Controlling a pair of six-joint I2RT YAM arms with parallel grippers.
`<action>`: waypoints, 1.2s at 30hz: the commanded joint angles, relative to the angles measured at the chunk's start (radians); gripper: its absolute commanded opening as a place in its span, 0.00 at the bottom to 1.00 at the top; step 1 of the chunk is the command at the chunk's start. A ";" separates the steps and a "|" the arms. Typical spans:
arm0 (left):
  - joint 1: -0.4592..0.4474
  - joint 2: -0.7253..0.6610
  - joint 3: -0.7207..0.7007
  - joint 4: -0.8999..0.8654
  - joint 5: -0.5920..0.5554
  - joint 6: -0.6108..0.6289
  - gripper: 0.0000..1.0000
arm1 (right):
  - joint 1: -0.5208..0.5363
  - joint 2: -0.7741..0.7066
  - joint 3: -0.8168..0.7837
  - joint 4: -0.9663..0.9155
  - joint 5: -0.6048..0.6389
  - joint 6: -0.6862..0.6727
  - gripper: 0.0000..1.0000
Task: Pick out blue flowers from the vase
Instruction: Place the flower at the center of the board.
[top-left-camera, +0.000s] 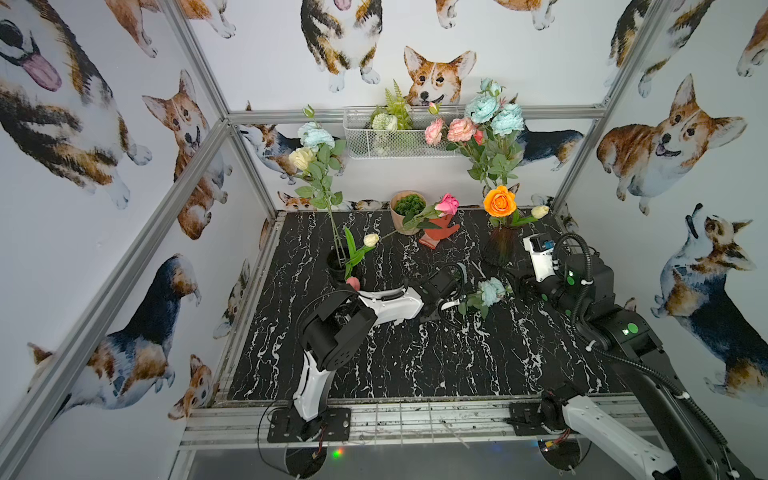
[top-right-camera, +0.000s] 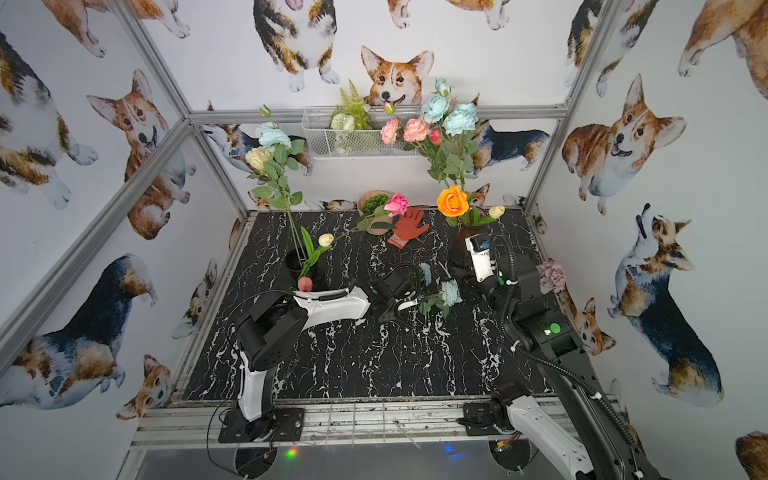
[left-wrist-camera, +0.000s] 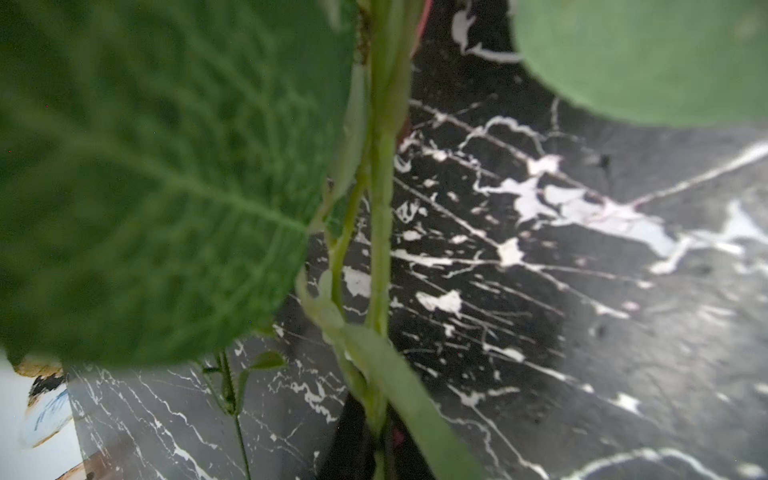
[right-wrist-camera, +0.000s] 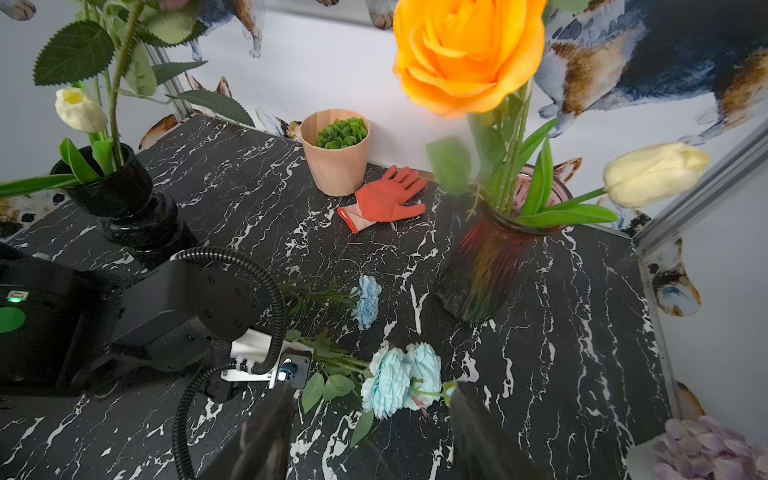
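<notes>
The left tool (top-left-camera: 439, 311) is clamped on the stem of an aqua-blue flower (top-left-camera: 491, 291), whose bloom lies flat on the desk (top-left-camera: 415, 365) at the tool's 3 o'clock, apparently to join the periwinkle bloom (right-wrist-camera: 368, 301) in a picked-out pile. The right tool (right-wrist-camera: 370, 436) hangs agape and empty above them. More blue blooms (top-left-camera: 494, 114) stand in the ribbed vase (top-left-camera: 500, 247) at the desk's 1 o'clock.

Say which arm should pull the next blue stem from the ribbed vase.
Right: right gripper open, near the ribbed vase of blue blooms; left gripper shut on the stem of the laid-down aqua flower.
</notes>
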 joint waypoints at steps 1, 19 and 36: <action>0.003 0.004 0.013 0.017 -0.004 0.030 0.21 | 0.000 0.000 0.002 0.039 -0.017 0.015 0.62; -0.014 -0.249 -0.060 -0.039 0.095 -0.133 0.64 | -0.001 0.007 0.012 0.050 -0.040 0.020 0.62; -0.012 -1.030 -0.139 -0.155 0.231 -0.510 0.72 | -0.001 0.081 -0.010 0.157 -0.161 0.033 0.62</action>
